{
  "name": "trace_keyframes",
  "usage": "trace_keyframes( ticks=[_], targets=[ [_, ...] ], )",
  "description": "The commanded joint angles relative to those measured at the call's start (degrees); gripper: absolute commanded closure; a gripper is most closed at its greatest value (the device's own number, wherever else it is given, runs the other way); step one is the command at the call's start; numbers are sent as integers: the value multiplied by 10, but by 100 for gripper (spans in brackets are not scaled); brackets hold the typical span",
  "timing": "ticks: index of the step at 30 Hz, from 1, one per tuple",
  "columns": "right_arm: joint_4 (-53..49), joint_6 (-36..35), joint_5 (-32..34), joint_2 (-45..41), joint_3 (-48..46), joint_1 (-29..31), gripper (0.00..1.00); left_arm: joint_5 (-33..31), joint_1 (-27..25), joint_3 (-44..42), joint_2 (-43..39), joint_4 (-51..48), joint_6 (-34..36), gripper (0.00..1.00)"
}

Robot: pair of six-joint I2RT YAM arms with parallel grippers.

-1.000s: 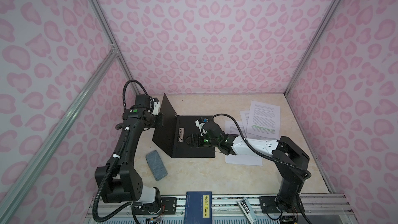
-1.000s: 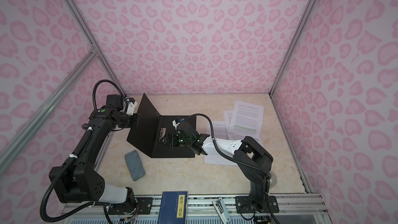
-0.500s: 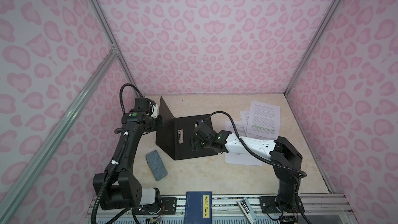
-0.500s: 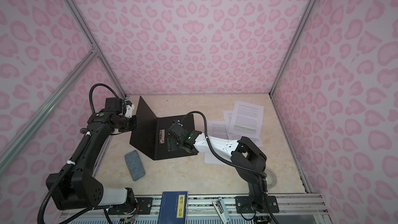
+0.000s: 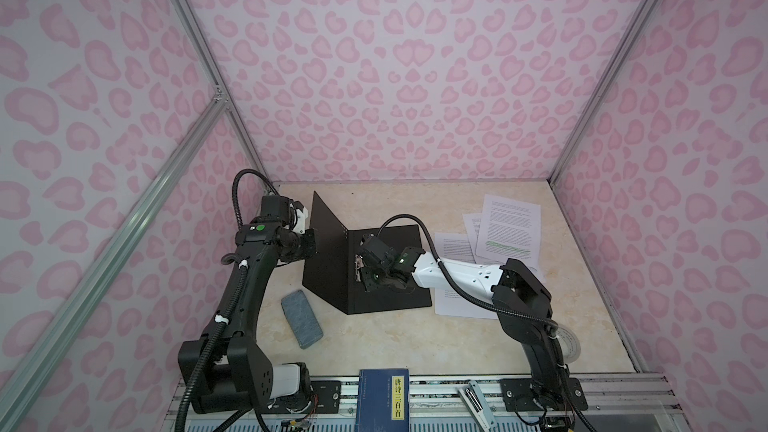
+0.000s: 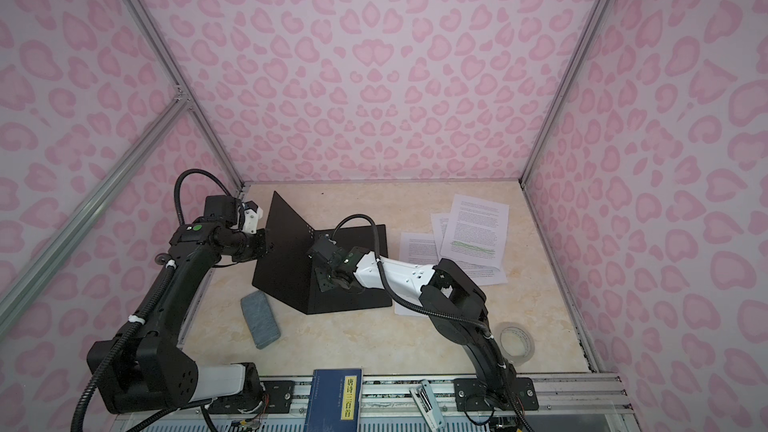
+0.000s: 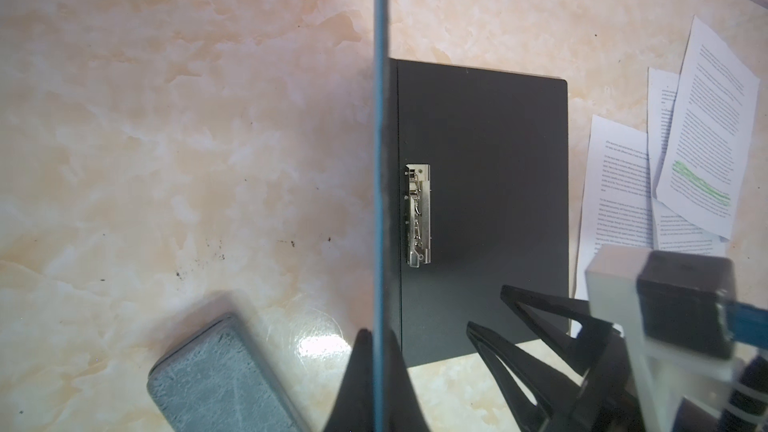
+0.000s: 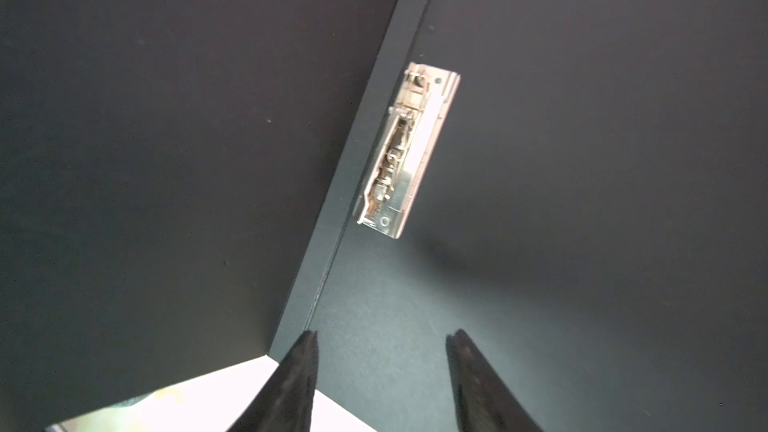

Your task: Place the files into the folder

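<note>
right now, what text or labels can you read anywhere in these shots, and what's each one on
"唐诗三百首": on the yellow strip of the dark blue book, read top to bottom.
Printed lines on the files: too small to read in any view.
No lettering shows on the folder, whose black inside faces the cameras.

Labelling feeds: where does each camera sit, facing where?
Both top views: high at the front, looking down on the table; left arm and right arm show.
Left wrist: behind the left hand, shut on the folder's raised cover, facing the table.
Right wrist: above the folder, looking past the open right hand.
Shared: both wrist views show the metal clip.
</note>
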Motion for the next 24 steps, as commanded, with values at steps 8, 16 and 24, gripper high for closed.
trace_keyframes(
  ticks=[8,16,24],
  targets=[
    [-9,-1,-40,54,44,-14,58,21,0,5,2,-38,25,96],
    [13,16,-78,72,37,-28,68,35,0,-1,-4,-36,19,97],
    [63,33,-117,79,18,-35,70,45,0,-7,-7,-42,15,96]
  ],
)
